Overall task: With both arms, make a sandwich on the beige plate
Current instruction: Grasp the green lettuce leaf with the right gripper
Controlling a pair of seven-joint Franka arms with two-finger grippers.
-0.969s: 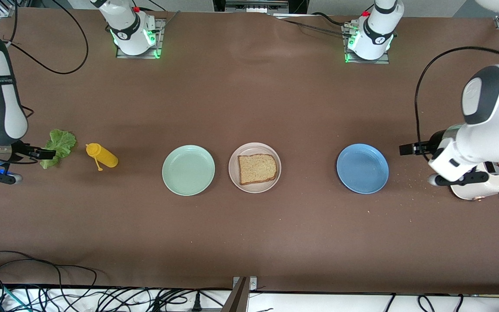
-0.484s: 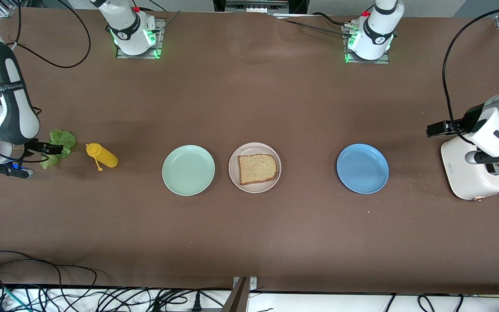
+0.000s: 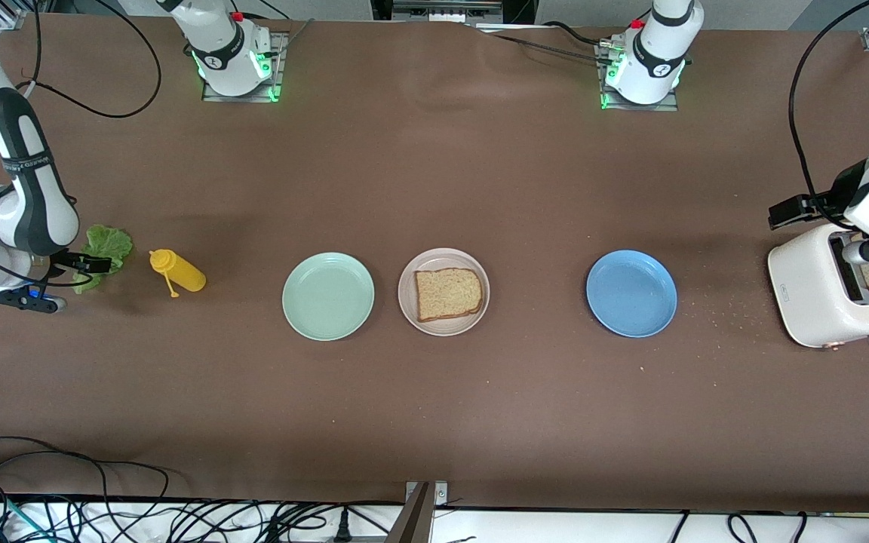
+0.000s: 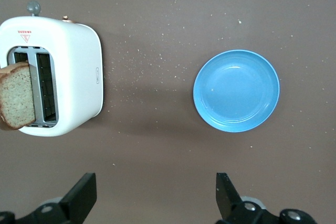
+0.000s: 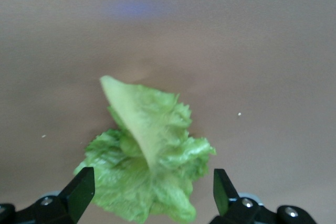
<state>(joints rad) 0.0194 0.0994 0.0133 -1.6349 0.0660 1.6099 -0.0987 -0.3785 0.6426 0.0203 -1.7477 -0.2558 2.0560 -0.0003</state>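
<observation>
The right tool hangs wide open and empty just above the lettuce leaf, one finger to each side of it. The leaf lies on the worktop at the right arm's end, with a yellow squeeze bottle at its 3 o'clock in the front view.

The left tool is also spread wide and empty, over bare worktop between the white toaster and the blue plate. A bread slice stands up out of one toaster slot.

Mid-worktop, the beige plate carries the other bread slice lying flat. A mint green plate sits just beside it at 9 o'clock; the blue plate lies well apart at 3 o'clock.
</observation>
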